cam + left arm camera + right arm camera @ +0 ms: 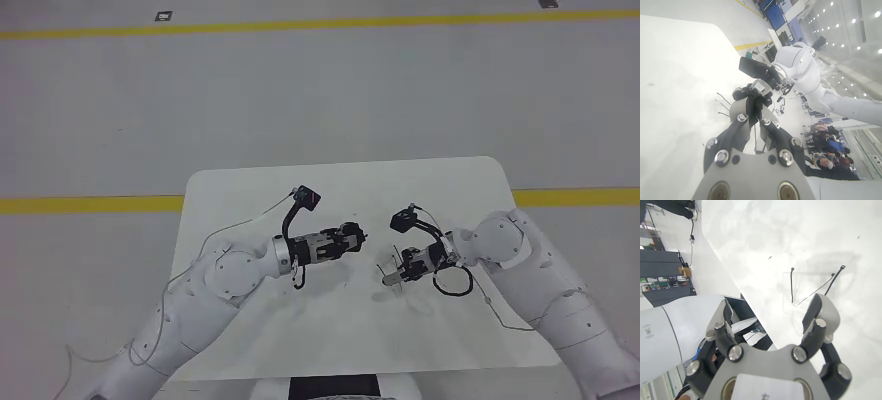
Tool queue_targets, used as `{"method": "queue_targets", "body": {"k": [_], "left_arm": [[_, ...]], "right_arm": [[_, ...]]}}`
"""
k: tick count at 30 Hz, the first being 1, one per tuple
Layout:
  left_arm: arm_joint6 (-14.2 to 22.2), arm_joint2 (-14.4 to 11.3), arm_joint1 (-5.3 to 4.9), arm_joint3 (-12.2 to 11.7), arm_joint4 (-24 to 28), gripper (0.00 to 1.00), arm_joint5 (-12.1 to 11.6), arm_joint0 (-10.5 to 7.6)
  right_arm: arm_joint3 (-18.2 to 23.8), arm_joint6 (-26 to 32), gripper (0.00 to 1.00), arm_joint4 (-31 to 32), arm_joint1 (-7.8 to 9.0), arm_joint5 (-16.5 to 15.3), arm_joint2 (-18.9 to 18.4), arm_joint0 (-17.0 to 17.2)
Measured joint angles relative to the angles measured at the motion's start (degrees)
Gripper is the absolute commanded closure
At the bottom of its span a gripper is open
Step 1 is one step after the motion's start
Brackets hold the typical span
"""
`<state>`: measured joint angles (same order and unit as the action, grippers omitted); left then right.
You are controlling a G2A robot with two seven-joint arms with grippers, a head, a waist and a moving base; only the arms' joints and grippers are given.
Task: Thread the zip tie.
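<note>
Three black zip ties (792,285) (817,289) (834,279) stand in a clear box on the white table (440,190), close beyond my right gripper (771,303). That gripper is open with nothing between its fingers. In the top view it (388,278) hangs low over the table's middle. My left gripper (753,106) (358,238) faces it from a short gap away, its pads pressed together. A thin dark zip tie strap (754,132) runs back from the pads between the fingers. The standing zip ties (723,103) also show beside the left fingertips.
A clear square box holds the standing zip ties. The table's near edge runs just behind both arms. A few tiny dark specks (769,257) dot the surface. People sit well beyond the table.
</note>
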<state>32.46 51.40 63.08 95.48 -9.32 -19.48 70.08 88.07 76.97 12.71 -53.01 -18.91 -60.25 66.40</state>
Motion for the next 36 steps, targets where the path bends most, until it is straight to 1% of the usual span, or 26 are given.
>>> {"method": "queue_targets", "body": {"k": [5,7,9,14,18,20,25,27,29,36], "left_arm": [[-0.3,0.0,-0.02,-0.1,0.2,1.00,0.1,0.29],[0.5,0.1,-0.16,-0.2,0.9,1.00,0.0,0.50],[2.5,0.5,-0.43,0.6,2.9,1.00,0.0,0.64],[8.1,1.9,-1.59,2.4,4.7,1.00,0.0,1.38],[10.7,2.8,-2.37,3.1,6.1,1.00,0.0,1.93],[11.3,3.2,-2.68,3.3,6.9,1.00,0.0,2.14],[12.2,3.8,-3.12,3.8,9.1,1.00,0.0,2.48],[12.4,4.0,-3.28,4.0,9.2,1.00,0.0,2.62],[12.9,3.8,-3.32,4.6,9.1,1.00,0.0,2.60],[12.9,3.8,-3.31,4.6,9.1,1.00,0.0,2.59]], "right_arm": [[0.0,0.0,0.00,0.0,0.00,0.0,0.0,0.0],[0.0,0.0,0.00,0.0,0.00,0.0,0.0,0.0],[0.0,0.0,0.00,0.0,0.00,0.0,0.0,0.0],[0.0,0.0,0.00,0.0,0.00,0.0,0.0,0.0],[0.0,0.0,0.00,0.0,0.00,0.0,0.0,0.0],[0.0,0.0,0.00,0.0,0.00,0.0,0.0,0.0],[0.0,0.0,0.00,0.0,0.00,0.0,0.0,0.0],[0.0,0.0,0.00,0.0,0.00,0.0,0.0,0.0],[0.0,0.0,0.00,0.0,0.00,0.0,0.0,0.0],[0.0,-0.7,0.00,0.0,-0.04,-0.1,0.2,0.3]]}}
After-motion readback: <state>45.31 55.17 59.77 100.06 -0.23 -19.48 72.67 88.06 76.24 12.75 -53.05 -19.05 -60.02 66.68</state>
